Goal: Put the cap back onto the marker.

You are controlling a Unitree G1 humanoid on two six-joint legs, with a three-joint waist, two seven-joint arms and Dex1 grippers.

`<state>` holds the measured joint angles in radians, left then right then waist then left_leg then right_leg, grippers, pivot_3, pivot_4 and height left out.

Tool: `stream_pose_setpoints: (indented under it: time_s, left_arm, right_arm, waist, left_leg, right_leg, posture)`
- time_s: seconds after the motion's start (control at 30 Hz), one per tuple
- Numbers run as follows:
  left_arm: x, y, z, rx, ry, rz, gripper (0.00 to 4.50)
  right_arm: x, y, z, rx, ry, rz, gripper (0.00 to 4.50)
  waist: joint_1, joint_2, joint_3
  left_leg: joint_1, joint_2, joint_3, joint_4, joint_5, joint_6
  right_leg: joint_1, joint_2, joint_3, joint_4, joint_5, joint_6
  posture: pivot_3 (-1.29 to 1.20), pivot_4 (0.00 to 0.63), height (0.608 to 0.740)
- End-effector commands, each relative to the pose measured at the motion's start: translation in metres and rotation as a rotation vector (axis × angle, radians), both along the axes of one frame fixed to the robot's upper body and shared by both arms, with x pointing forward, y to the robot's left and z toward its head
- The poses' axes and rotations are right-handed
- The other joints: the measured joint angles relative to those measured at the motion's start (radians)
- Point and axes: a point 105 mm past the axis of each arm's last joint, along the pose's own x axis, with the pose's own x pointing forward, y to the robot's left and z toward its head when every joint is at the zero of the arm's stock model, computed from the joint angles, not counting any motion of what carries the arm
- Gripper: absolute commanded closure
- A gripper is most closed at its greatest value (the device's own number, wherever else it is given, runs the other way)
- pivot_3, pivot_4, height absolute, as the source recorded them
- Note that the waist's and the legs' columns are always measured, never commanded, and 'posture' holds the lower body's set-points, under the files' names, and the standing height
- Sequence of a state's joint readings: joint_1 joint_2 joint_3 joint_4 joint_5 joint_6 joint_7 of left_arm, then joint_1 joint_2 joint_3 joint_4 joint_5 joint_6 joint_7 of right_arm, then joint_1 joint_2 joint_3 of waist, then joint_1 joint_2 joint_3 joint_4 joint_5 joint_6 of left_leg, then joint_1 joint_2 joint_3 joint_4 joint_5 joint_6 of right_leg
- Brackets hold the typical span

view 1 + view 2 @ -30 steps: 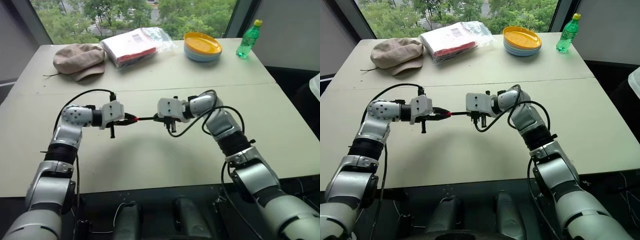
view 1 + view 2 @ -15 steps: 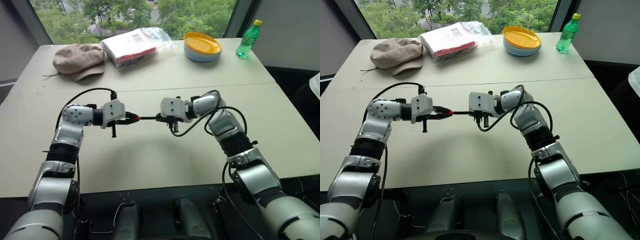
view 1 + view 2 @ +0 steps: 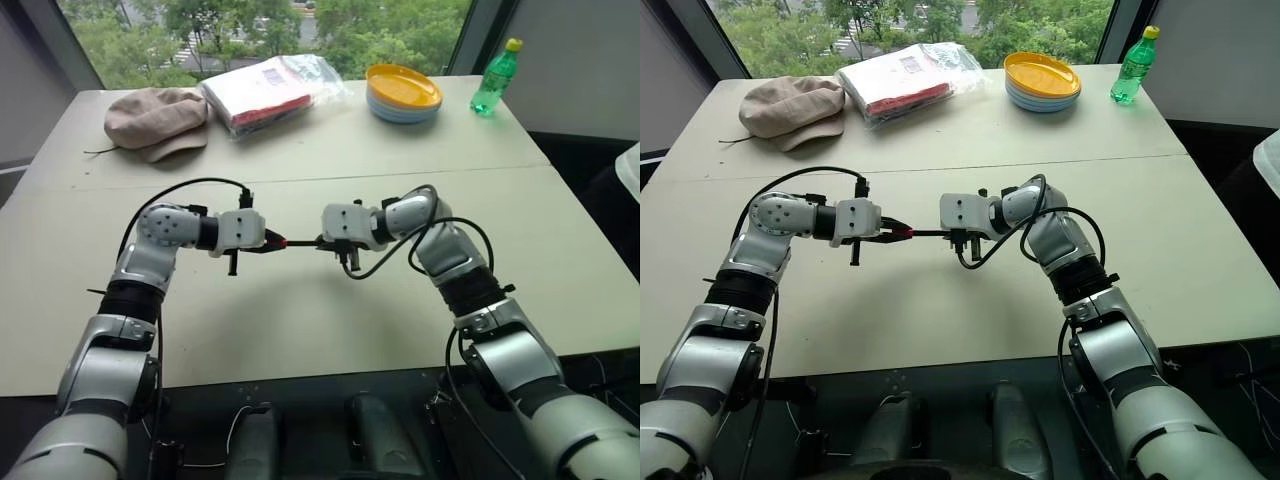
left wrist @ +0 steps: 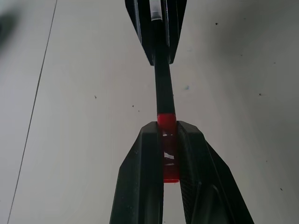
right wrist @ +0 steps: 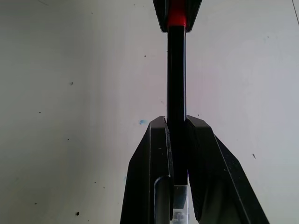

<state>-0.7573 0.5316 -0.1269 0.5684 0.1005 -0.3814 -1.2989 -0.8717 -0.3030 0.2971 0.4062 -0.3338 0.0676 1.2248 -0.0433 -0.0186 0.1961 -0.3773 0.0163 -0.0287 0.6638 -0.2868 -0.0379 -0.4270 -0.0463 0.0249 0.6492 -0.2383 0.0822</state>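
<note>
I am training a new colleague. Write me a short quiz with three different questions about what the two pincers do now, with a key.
1. True or false: the left pincer grips the cap.
2. Which pincer holds the marker? A) left B) right
3. Fill in: the marker hangs above the ____.

Key: 1 true; 2 B; 3 table.

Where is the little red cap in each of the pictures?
Left eye view: the cap sits mid-picture, in the left gripper's fingers.
Right eye view: mid-picture again, cap.
Left wrist view: between that gripper's own fingers, centre.
Right wrist view: top edge, cap.
Shared landmark: the marker running from the cap to the right gripper.
</note>
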Motion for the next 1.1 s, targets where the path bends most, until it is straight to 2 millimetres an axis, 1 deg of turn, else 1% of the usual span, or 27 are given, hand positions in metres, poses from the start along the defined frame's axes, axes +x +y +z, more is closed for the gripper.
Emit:
stream_pose_setpoints:
  time_s: [0.03, 0.23, 0.37, 0.63, 0.9, 1.0, 1.1]
  left_arm:
    - [-0.006, -0.040, 0.036, -0.061, -0.174, -0.145, 4.50]
    - [-0.002, -0.030, 0.025, -0.022, -0.151, -0.108, 4.50]
    - [0.000, -0.024, 0.020, -0.016, -0.140, -0.080, 4.50]
    - [0.003, -0.015, 0.014, -0.018, -0.118, -0.042, 4.50]
    - [0.005, -0.005, 0.011, -0.081, -0.079, 0.001, 4.50]
    - [0.004, -0.001, 0.010, -0.104, -0.061, 0.017, 4.50]
    - [0.002, 0.003, 0.014, -0.146, -0.045, 0.036, 4.50]
  right_arm:
    - [-0.035, 0.060, 0.010, 0.028, -0.030, 0.258, 4.48]
    - [-0.031, 0.059, 0.014, 0.016, -0.052, 0.240, 4.48]
    - [-0.031, 0.062, 0.022, 0.027, -0.066, 0.239, 4.48]
    - [-0.036, 0.066, 0.032, 0.045, -0.072, 0.257, 4.48]
    - [-0.036, 0.068, 0.038, 0.076, -0.079, 0.249, 4.48]
    - [-0.034, 0.066, 0.036, 0.077, -0.076, 0.240, 4.48]
    - [-0.028, 0.060, 0.033, 0.067, -0.079, 0.215, 4.48]
  waist:
    - [0.000, 0.000, 0.000]
    - [0.000, 0.000, 0.000]
    - [0.000, 0.000, 0.000]
    - [0.000, 0.000, 0.000]
    - [0.000, 0.000, 0.000]
    - [-0.001, 0.000, 0.000]
    - [0.000, 0.000, 0.000]
  left_leg:
    - [0.000, 0.000, 0.000, 0.000, 0.000, 0.000]
    - [0.000, 0.000, 0.000, 0.000, 0.000, 0.000]
    - [0.000, 0.000, 0.000, 0.000, 0.000, 0.000]
    - [0.000, 0.000, 0.000, 0.000, 0.000, 0.000]
    - [0.000, 0.000, 0.000, 0.000, 0.000, 0.000]
    - [0.000, 0.000, 0.000, 0.000, 0.000, 0.000]
    - [0.000, 0.000, 0.000, 0.000, 0.000, 0.000]
  right_leg:
    - [0.000, 0.000, 0.000, 0.000, 0.000, 0.000]
    - [0.000, 0.000, 0.000, 0.000, 0.000, 0.000]
    - [0.000, 0.000, 0.000, 0.000, 0.000, 0.000]
    - [0.000, 0.000, 0.000, 0.000, 0.000, 0.000]
    - [0.000, 0.000, 0.000, 0.000, 0.000, 0.000]
    - [0.000, 0.000, 0.000, 0.000, 0.000, 0.000]
    - [0.000, 0.000, 0.000, 0.000, 0.000, 0.000]
  posture:
    - [0.00, 0.150, 0.740]
    - [0.00, 0.150, 0.740]
    - [0.00, 0.150, 0.740]
    - [0.00, 0.150, 0.740]
    - [0.00, 0.150, 0.740]
    - [0.00, 0.150, 0.740]
    - [0.00, 0.150, 0.740]
